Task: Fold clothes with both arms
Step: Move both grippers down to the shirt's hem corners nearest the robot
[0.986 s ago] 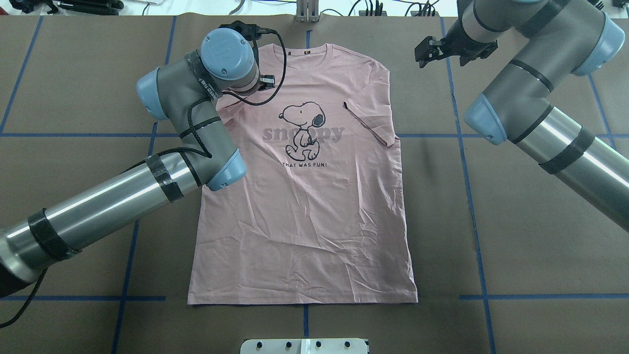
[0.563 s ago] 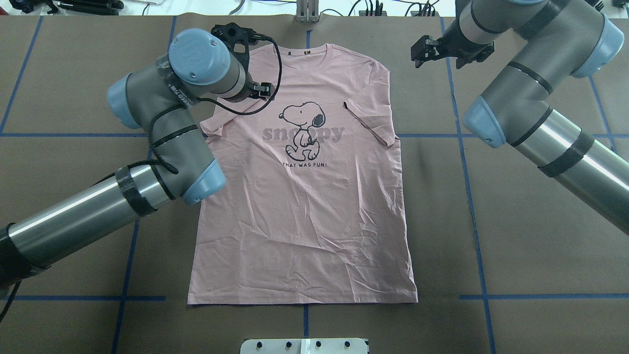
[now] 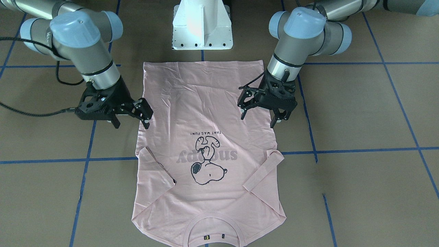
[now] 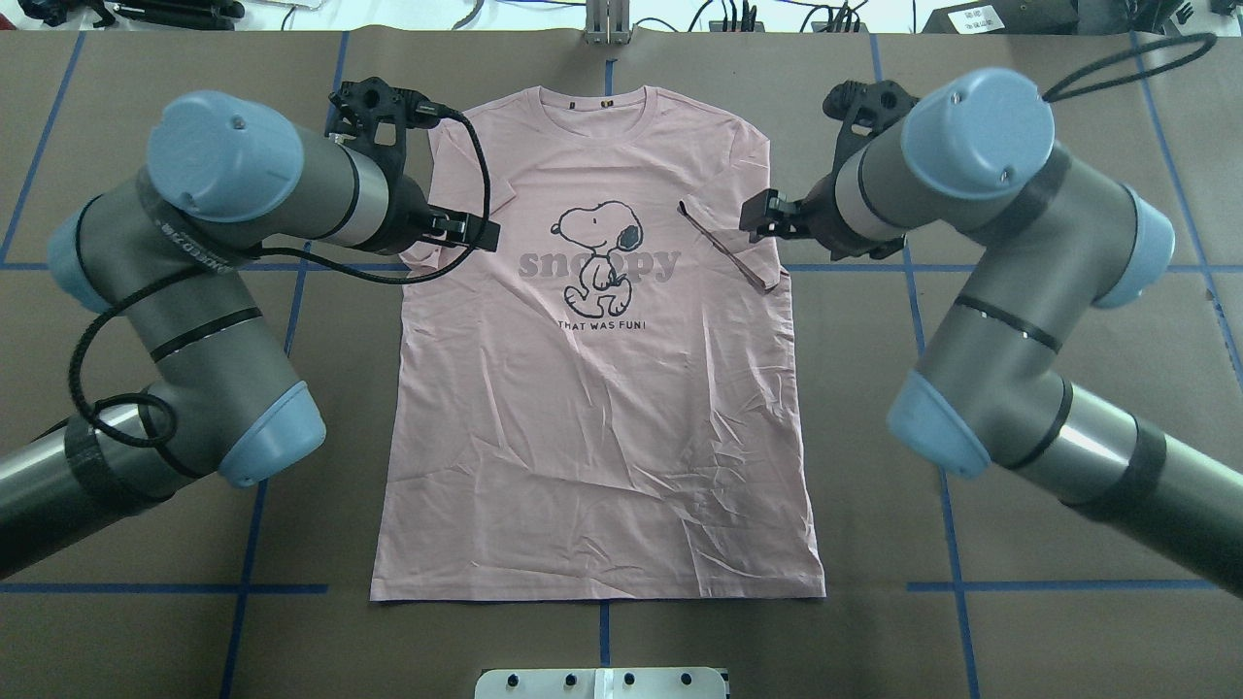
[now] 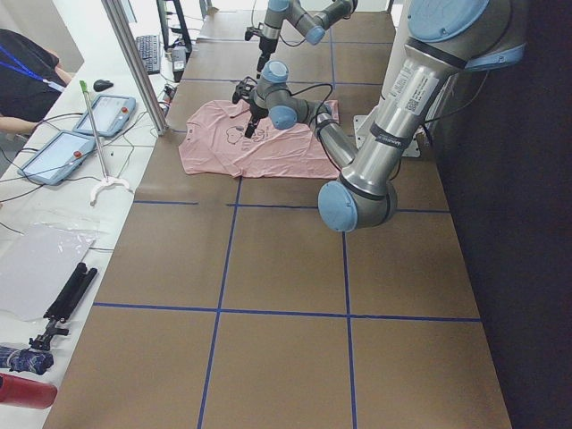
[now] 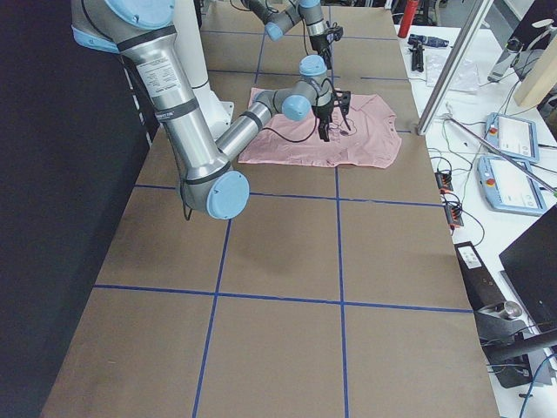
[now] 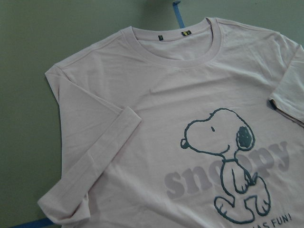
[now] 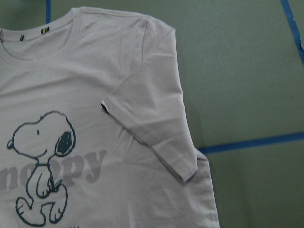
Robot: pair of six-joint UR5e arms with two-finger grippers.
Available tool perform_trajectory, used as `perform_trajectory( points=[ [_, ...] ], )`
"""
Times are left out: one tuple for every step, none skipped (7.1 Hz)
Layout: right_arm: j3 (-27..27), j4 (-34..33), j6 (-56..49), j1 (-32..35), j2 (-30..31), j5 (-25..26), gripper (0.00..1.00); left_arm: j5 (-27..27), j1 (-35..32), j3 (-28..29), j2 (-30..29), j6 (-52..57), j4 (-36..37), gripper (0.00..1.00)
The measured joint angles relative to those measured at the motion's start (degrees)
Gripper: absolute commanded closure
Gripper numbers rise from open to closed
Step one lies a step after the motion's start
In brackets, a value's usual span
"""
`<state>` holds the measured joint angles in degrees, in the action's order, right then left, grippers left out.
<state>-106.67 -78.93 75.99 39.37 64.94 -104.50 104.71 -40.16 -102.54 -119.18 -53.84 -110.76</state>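
1. Here, a pale pink T-shirt [image 3: 205, 103] is lying flat and print-up on the brown table [image 3: 360, 113]. Its hem is sitting nearest the white pedestal [image 3: 202, 24] and its collar [image 3: 212, 219] is pointing away from the robot.
2. Both short sleeves are lying folded inward over the chest, one on each side of the cartoon dog [image 3: 207, 168].
3. The left gripper [image 3: 260, 118] is hanging over the shirt's edge on the robot's left. Its fingers are pointing down, spread apart and holding nothing. The folded left-side sleeve [image 3: 264, 171] is lying just beyond it, toward the collar.
4. The right gripper [image 3: 132, 122] is hanging at the opposite edge, at about the same level along the shirt. It too is spread wide and empty, with one fingertip over the fabric's border and the other over bare table.
5. The shirt's body is thus lying between the two grippers. Both wrist cameras are looking down on the cloth from above, and neither gripper appears to be touching it.
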Motion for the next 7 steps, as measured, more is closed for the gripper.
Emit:
perform_trajectory(
  points=[
    [-5.85,-0.17,5.31,-5.76,4.87,4.56,0.05,0.22,1.1,-3.8,3.07,-0.5,-0.13,0.0],
    [-11.27,-0.17,10.02,-11.87,10.26,9.2,0.11,-0.07,3.15,-7.35,6.1,-2.04,-0.16,0.0],
    [-15.55,0.17,14.57,-17.93,15.37,13.63,0.14,-1.64,6.74,-10.08,8.83,-5.2,-0.11,0.11],
    [-17.87,0.71,18.79,-23.37,18.87,18.26,0.15,-3.99,10.69,-11.38,10.82,-8.99,-0.1,0.16],
    [-18.92,1.54,21.97,-27.73,20.6,22.07,0.14,-6.54,14.9,-11.99,13.13,-13.3,-0.96,0.18],
    [-19.4,2.87,24.09,-30.84,21.35,24.88,0.13,-9.5,18.99,-12.31,16.38,-17.25,-4.01,0.18],
    [-19.57,3.89,24.93,-32.84,21.78,26.95,0.12,-12.56,22.6,-12.41,20.97,-20.2,-8.75,0.21]
  ],
)
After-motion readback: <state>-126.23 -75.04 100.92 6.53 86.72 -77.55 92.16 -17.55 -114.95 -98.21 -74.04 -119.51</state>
